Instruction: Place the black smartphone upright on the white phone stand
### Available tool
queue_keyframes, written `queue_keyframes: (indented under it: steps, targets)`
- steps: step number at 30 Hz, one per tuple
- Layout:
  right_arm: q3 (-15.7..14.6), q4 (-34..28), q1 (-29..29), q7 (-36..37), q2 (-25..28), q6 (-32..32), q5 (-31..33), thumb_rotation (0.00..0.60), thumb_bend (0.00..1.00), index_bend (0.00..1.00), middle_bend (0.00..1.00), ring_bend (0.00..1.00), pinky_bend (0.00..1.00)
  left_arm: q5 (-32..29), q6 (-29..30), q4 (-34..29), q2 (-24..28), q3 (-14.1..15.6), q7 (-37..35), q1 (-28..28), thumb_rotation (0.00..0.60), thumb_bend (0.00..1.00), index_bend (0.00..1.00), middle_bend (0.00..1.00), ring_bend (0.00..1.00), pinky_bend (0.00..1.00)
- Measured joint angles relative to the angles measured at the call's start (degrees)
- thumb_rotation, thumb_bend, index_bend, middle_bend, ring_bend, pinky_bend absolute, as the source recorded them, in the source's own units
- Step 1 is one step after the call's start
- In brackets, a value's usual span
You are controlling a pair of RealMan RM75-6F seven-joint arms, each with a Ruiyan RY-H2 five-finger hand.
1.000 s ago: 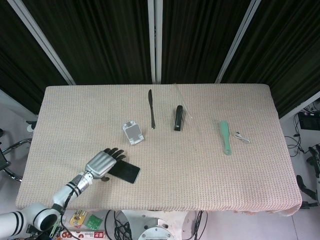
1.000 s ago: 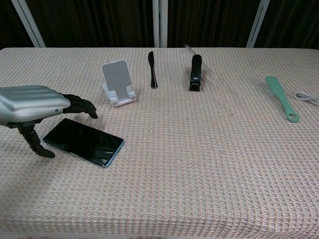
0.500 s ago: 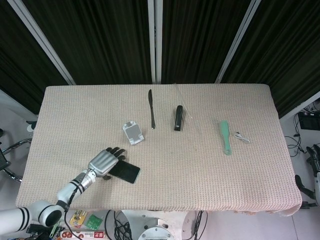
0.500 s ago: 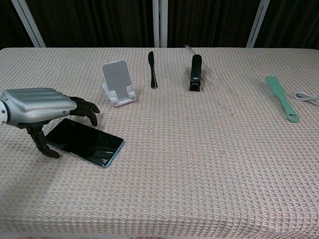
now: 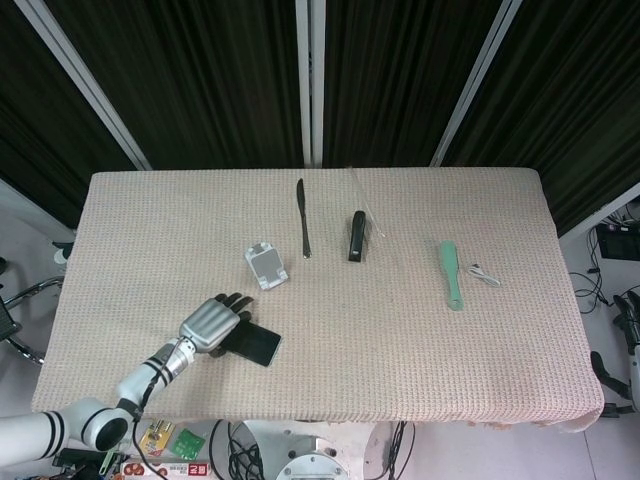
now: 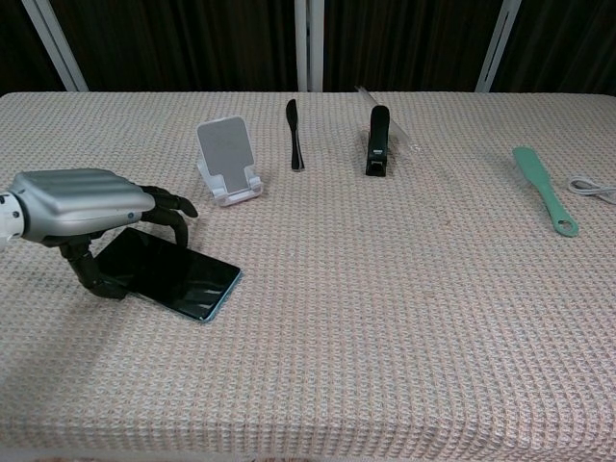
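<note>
Your left hand (image 6: 82, 207) is arched over the near-left end of the phone (image 6: 171, 274), fingers (image 6: 168, 204) curled down across the far edge and the thumb down at the near edge. Can't tell if it's actually got a grip yet; the phone looks like it's lying flat on the table (image 6: 404, 318), maybe just starting to tip. The right hand is at the right edge of the head view.

The phone sits near and left of the stand (image 6: 226, 159), close by but clearly apart from it. The stand faces you with its little lip at the front.

For the pickup, I'd squeeze across the long edges, not the screen, and get the thumb properly under the near edge before lifting, because a slim slab on that woven cloth probably slides instead of coming up. Lift slowly and watch for it pivoting out. The knife (image 6: 294, 130) and stapler (image 6: 377, 142) sit right of the stand, well out of your path.
</note>
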Motion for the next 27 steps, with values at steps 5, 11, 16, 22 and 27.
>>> queue_keyframes:
  steps: [5,11,16,22,27]
  targets:
    - [0.0,-0.1,0.0,0.0,0.1,-0.4,0.2,0.600,0.28,0.00,0.00,0.00,0.00,1.1,1.3,-0.5,0.3,0.4,-0.8,0.1,0.600,0.25,0.56,0.12,0.08,0.22]
    - [-0.2,-0.3,0.2,-0.4,0.1,-0.8,0.1,0.600,0.28,0.00,0.00,0.00,0.00,3.6,3.4,-1.0,0.8,1.1,-1.5,0.5,0.600,0.29,0.57,0.33,0.08,0.22]
    - [-0.3,-0.5,0.2,-0.6,0.1,-0.9,0.0,0.600,0.28,0.00,0.00,0.00,0.00,4.8,4.4,-0.4,1.0,1.7,-1.4,0.6,0.600,0.35,0.57,0.45,0.13,0.23]
    - [-0.4,-0.8,0.2,-0.8,0.3,-1.1,0.0,0.600,0.28,0.00,0.00,0.00,0.00,6.2,5.4,0.3,1.1,2.1,-1.6,0.8,0.600,0.39,0.57,0.49,0.30,0.38]
    - [-0.4,-0.9,0.2,-1.0,0.4,-1.2,0.1,0.600,0.28,0.00,0.00,0.00,0.00,7.1,5.6,0.5,1.5,2.4,-2.5,0.8,0.600,0.41,0.57,0.51,0.38,0.42]
